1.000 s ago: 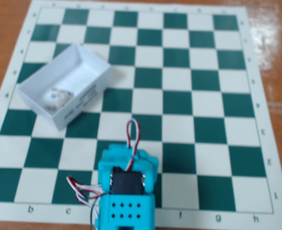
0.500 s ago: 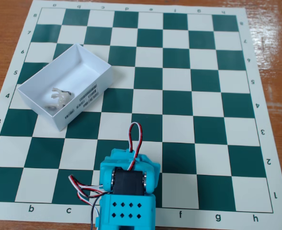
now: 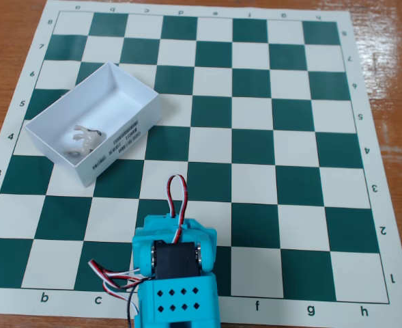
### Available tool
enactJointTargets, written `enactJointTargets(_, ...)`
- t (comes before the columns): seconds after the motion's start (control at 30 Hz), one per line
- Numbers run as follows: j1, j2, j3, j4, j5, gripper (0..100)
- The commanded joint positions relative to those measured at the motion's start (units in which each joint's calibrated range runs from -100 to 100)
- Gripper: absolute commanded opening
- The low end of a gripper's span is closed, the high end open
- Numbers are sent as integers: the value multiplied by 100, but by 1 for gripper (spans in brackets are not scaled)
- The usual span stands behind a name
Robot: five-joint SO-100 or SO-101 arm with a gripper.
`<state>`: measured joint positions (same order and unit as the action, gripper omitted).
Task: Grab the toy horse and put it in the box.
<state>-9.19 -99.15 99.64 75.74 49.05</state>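
Horse lying inside box, chessboard

Bright, even light fills the fixed view. Pale glare streaks the brown wooden surface at the upper right. The shallow white cardboard box casts a soft shadow onto the green-and-white chessboard mat beside its right wall. Focus is fairly sharp, though the small white horse figurine inside looks slightly washed out.
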Motion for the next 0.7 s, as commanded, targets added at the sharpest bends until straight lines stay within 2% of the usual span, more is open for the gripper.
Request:
enactJointTargets(0.0,-67,-41,36,34,11,28)
enactJointTargets(0.67,-67,-41,36,34,11,28)
